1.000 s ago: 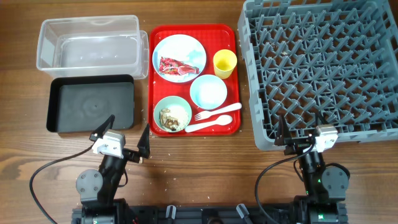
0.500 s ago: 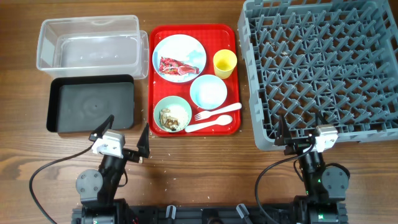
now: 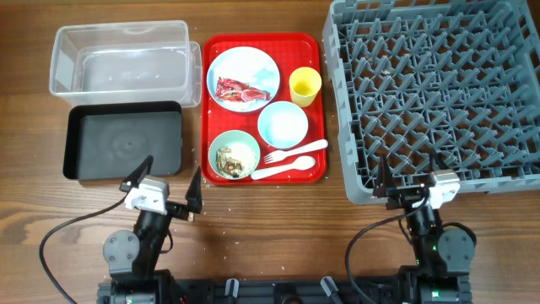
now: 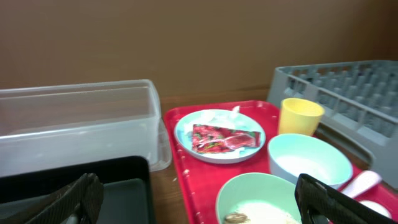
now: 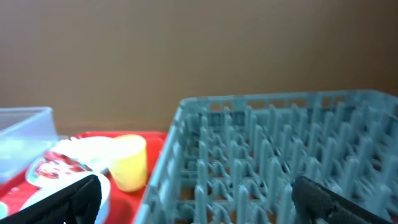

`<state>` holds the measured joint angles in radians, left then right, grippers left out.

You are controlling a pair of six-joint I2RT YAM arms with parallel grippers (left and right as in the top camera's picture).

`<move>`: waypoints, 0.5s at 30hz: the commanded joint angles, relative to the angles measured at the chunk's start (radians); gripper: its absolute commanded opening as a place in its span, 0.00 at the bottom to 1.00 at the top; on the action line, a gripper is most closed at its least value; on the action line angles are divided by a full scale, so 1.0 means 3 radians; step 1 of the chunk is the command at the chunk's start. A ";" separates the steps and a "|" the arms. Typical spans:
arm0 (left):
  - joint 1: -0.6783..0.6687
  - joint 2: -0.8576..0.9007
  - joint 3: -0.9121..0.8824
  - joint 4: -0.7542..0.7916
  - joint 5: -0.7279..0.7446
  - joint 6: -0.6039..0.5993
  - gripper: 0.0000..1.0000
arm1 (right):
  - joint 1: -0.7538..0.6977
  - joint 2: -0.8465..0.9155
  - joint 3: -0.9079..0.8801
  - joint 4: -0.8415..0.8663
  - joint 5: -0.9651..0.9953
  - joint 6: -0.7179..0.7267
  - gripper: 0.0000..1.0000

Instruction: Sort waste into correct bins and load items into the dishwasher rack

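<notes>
Nothing has shifted since a second ago: every item and both arms sit where they were.

From overhead, you see your left end effector (image 3: 175,166) spread wide at the near side of the table (image 3: 278,219), just in front of the black tray (image 3: 72,143). The tub (image 3: 118,28) lies right behind that tray. Your right end effector (image 3: 406,160) is spread just as wide, its fingers at the near wall of the rack (image 3: 439,84). Between the bins and the rack, the red tray (image 3: 314,118) carries the plate (image 3: 245,61) with the wrapper (image 3: 240,91) on it. Beside the plate stands the cup (image 3: 305,85), with the middle bowl (image 3: 283,125) below it. The near bowl (image 3: 216,143) holds the scraps (image 3: 226,159), and the fork (image 3: 295,152) and spoon (image 3: 287,169) lie side by side to its right.

Your left wrist view looks between two dark fingers (image 4: 71,202), set far apart. It shows the wrapper flat on the plate, the cup to its right and the tub to its left.

Your right wrist view shows the rack straight ahead, with the cup and wrapper blurred at the left.
</notes>
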<state>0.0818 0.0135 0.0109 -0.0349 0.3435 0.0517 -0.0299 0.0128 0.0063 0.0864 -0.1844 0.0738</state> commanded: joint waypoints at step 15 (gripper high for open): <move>0.0014 0.0595 0.0617 0.0842 0.0791 -0.0736 1.00 | -0.0014 0.0713 0.0860 0.0460 -0.0944 -0.0159 1.00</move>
<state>0.0818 0.1024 0.1081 0.2146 0.5468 -0.1444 -0.0299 0.1341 0.1856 0.2218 -0.4038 0.0574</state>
